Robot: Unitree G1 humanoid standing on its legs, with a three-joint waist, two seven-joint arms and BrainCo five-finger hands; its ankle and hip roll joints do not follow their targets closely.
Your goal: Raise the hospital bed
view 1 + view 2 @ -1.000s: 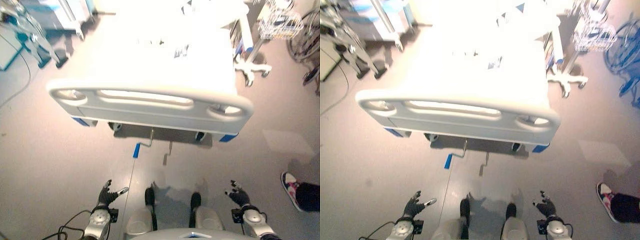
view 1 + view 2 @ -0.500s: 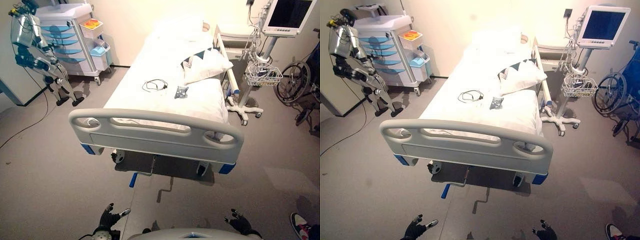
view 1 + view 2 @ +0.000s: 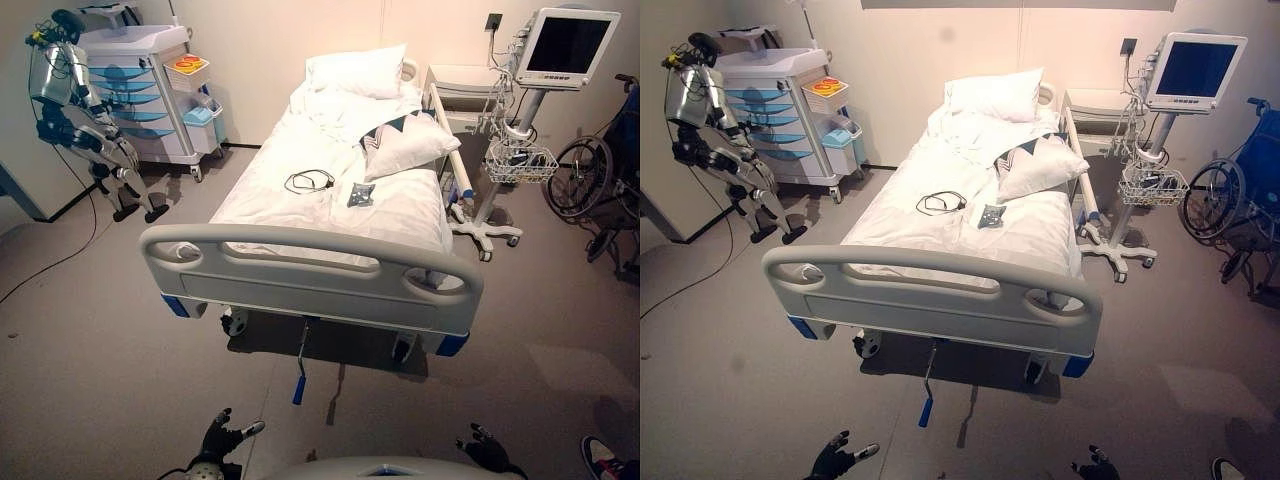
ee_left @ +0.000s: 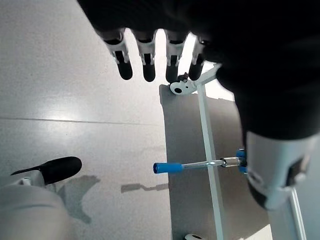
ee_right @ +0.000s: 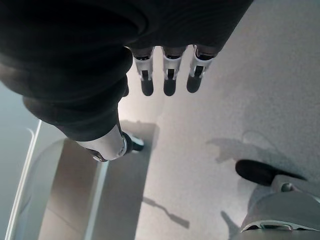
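The hospital bed [image 3: 310, 275] stands ahead with its grey footboard toward me. Under the foot end a crank with a blue handle [image 3: 298, 388] points out over the floor toward me. The blue handle [image 4: 167, 167] also shows past my left hand's straight fingers [image 4: 145, 60], apart from them. The crank's shadow lies beside it. My left hand [image 3: 222, 440] is low at the lower left, open and holding nothing. My right hand [image 3: 483, 450] is low at the lower right, its fingers [image 5: 170, 75] straight over bare floor.
A cart with blue drawers [image 3: 140, 90] and another robot on a stand [image 3: 80, 110] are at the far left. A monitor on a wheeled pole [image 3: 565, 45] and a wheelchair [image 3: 590, 180] stand right of the bed. A person's shoe [image 3: 605, 458] is at the lower right.
The camera has tipped up, bringing the whole bed and room into view. The blue crank handle, earlier off to the left, now points straight toward me. Both hands stay low and open.
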